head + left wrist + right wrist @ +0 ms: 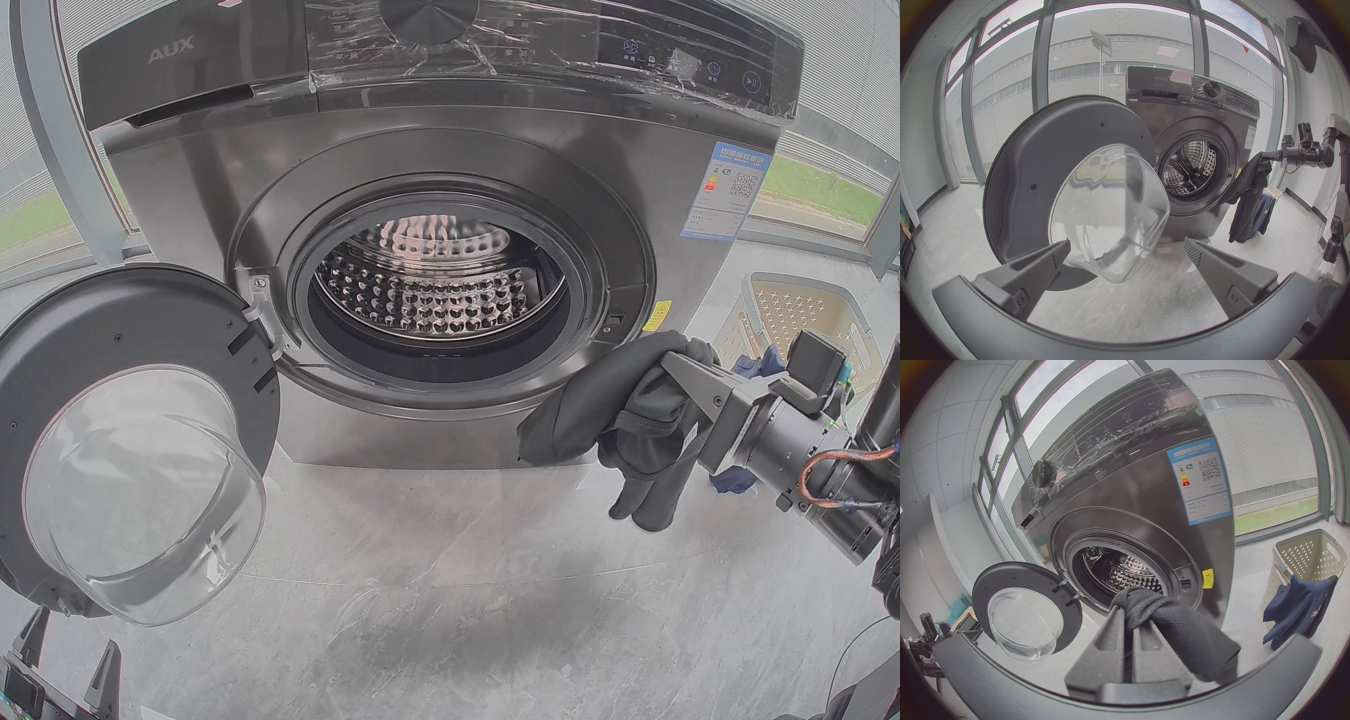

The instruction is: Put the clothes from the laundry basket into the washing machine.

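before the washing machine, right tool clamps tight on a limp black garment.

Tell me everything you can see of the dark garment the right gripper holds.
The dark garment is dark grey, mesh-like fabric, bunched and limp. The right gripper is shut on its upper folds, so it hangs off the floor before the washing machine's lower right front, below and right of the open drum. Two narrow ends dangle lowest. Whether it brushes the machine is unclear.
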### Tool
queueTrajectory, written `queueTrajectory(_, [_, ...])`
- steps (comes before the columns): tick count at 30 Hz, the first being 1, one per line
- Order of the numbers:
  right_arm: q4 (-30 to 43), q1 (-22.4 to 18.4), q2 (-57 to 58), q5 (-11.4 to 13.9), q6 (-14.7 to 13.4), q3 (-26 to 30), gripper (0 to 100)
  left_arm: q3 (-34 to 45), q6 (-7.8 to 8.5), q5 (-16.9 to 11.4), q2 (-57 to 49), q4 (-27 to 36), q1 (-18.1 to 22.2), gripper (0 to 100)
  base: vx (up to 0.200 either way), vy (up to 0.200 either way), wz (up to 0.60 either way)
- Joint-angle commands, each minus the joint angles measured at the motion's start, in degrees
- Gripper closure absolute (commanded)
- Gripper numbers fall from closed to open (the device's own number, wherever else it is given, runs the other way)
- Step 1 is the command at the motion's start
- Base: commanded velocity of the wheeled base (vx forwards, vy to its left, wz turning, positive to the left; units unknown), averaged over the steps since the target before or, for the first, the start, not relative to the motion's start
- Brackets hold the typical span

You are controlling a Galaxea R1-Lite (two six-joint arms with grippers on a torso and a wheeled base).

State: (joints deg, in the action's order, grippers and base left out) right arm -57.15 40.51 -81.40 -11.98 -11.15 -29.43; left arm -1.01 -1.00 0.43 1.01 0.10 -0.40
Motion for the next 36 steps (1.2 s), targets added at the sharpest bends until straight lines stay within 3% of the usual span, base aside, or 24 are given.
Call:
queueTrajectory(1, [-0.1,1.3,-2.8,0.0,-0.6,-1.2,100,1.0,0.47,-0.1,-1.0,0.1,0.2,0,0.000,0.000,0.00])
queueTrajectory(18, [-0.3,3.3,-8.3,0.0,-1.9,-4.5,100,1.0,0.47,-0.3,-1.0,0.0,0.3,0,0.000,0.000,0.00])
queueTrajectory(32, [-5.6,5.3,-14.0,-0.1,-2.7,-7.5,100,1.0,2.14,-1.7,-1.0,-0.2,0.3,0,0.000,0.000,0.00])
queueTrajectory(36, [-5.6,5.5,-14.6,-0.1,-2.8,-8.5,100,-4.0,1.18,-2.0,0.2,-3.5,0.5,0,0.000,0.000,0.00])
